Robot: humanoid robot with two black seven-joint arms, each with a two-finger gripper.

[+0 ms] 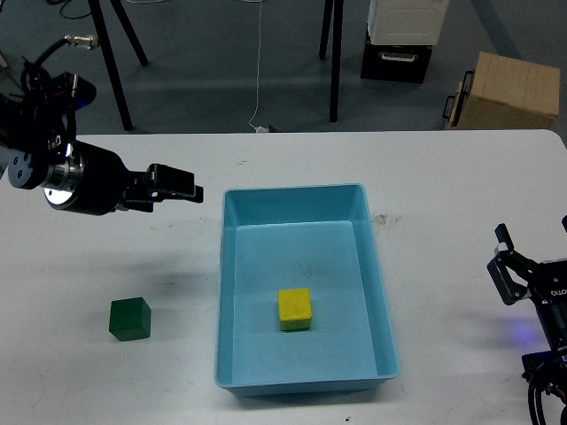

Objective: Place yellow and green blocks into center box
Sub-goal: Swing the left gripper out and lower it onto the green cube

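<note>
While yellow block [295,309] sits in tray [372,221], green block [130,319] lies below left fingers [182,184].

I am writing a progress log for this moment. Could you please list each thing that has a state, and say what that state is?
yellow block: inside the blue tray, resting on its floor.
green block: on the white table, left of the tray, not held.
blue tray: on the table, holds only the yellow block.
left hand: above the table, holding nothing; open or shut cannot be told.
right hand: open, empty, at the table's right edge.
</note>
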